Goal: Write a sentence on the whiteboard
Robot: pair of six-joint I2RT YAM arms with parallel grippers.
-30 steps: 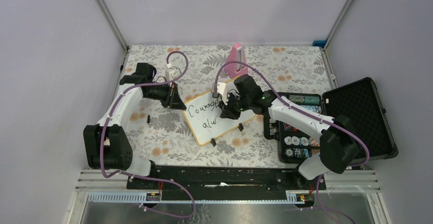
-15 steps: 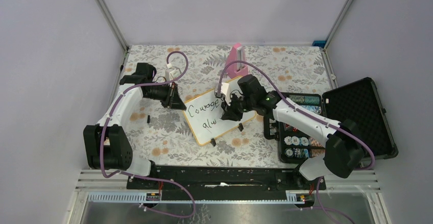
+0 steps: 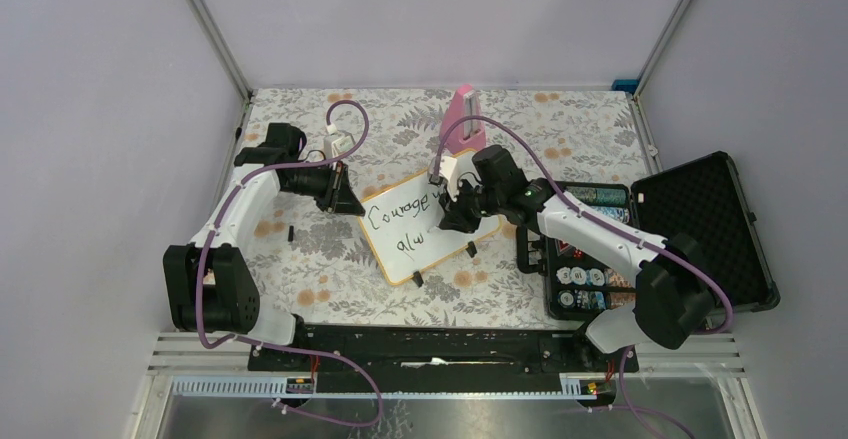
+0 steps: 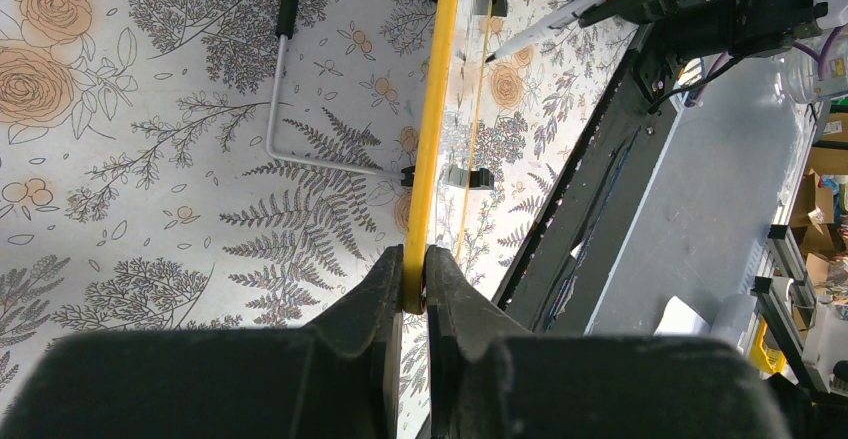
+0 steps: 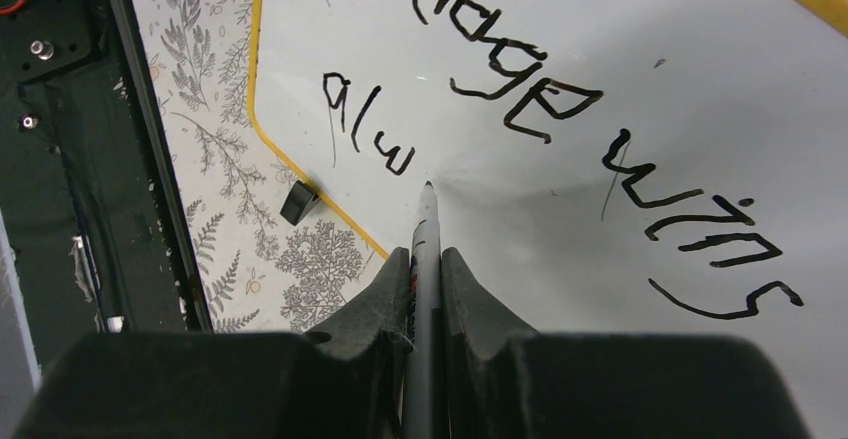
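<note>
The whiteboard (image 3: 395,224) stands tilted mid-table on black feet, its yellow rim (image 4: 437,109) pinched at the left corner by my left gripper (image 4: 414,264), which is shut on it. My right gripper (image 5: 427,259) is shut on a grey marker (image 5: 425,239). The marker's tip points at the board (image 5: 560,159) just right of the letters "alw", close to the surface or touching it. The sentence (image 5: 560,109) reads "Courage wins" on the upper line and "alw" (image 5: 365,129) below. From above, the right gripper (image 3: 458,209) covers the board's right part.
An open black case (image 3: 690,229) with round chips lies at the right. A pink object (image 3: 465,119) stands behind the board. A small black piece (image 3: 291,232) lies on the floral cloth at the left. A thin metal stand (image 4: 285,79) shows behind the board.
My right gripper has shifted slightly right and back along the board with the marker. The left arm has not moved.
</note>
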